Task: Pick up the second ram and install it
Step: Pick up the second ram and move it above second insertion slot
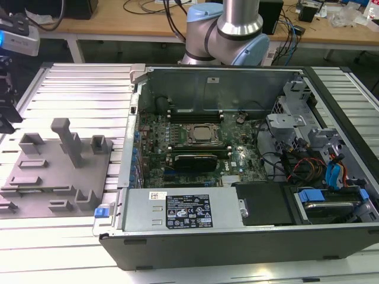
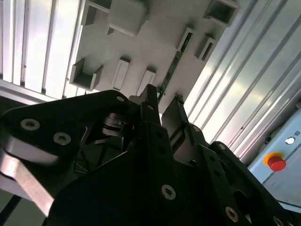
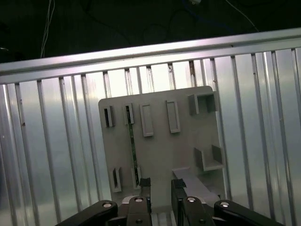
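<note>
One edge-up ram [image 3: 133,149] near spread hand [image 3: 160,184].

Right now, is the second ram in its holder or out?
In: the second ram stands on edge in slots of the gray fixture; the gripper is open.

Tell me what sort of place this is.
Probably a robotics lab: an opened computer case on a slotted aluminium table, a robot arm behind it, wooden workbenches strewn with cables.

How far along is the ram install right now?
Done: the gripper hovers over the gray fixture, jaws open. In hand: nothing; the second ram stands on edge in its slots, ungrasped. Left: pickup and seating in the motherboard.
</note>
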{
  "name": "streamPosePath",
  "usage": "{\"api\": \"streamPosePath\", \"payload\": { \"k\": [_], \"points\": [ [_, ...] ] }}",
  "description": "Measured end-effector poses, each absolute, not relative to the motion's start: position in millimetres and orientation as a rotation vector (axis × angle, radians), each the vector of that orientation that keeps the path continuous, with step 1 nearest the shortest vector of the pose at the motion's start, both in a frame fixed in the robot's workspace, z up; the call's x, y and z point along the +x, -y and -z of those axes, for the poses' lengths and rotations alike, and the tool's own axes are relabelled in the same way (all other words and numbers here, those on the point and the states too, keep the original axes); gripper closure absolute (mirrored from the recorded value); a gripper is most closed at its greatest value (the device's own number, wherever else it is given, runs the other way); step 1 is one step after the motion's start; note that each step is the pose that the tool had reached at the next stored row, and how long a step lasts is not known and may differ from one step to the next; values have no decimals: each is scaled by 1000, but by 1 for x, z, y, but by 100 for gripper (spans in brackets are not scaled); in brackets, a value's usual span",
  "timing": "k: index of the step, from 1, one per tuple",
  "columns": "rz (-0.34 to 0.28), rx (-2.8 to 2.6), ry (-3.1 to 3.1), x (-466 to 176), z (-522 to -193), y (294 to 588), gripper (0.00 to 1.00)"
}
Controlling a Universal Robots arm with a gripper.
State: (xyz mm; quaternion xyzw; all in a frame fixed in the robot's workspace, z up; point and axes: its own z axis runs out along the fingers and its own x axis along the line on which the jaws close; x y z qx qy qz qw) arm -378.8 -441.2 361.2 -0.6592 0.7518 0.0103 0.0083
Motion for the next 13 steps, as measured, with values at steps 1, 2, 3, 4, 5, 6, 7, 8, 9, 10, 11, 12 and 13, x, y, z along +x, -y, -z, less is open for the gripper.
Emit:
{"api": "streamPosePath", "payload": {
  "k": [1,2,3,4,5,6,7,8,9,10,11,12,13],
  "points": [
    [-32,-2060,-2350,-379,-359,441,68],
    [-32,-2060,-2350,-379,-357,441,68],
    [-32,-2060,-2350,-379,-356,441,68],
    [-32,-2060,-2350,-379,-354,441,68],
    [-32,-2060,-2350,-379,-354,441,68],
    [-32,-2060,-2350,-380,-353,441,68],
    [-32,-2060,-2350,-380,-350,441,68],
    [-32,-2060,-2350,-380,-348,441,68],
    [-32,-2060,-2350,-380,-346,441,68],
    [-32,-2060,-2350,-381,-345,441,68],
    [-32,-2060,-2350,-381,-343,441,68],
    [-32,-2060,-2350,-381,-342,441,68],
    [-32,-2060,-2350,-381,-341,441,68]
  ]
}}
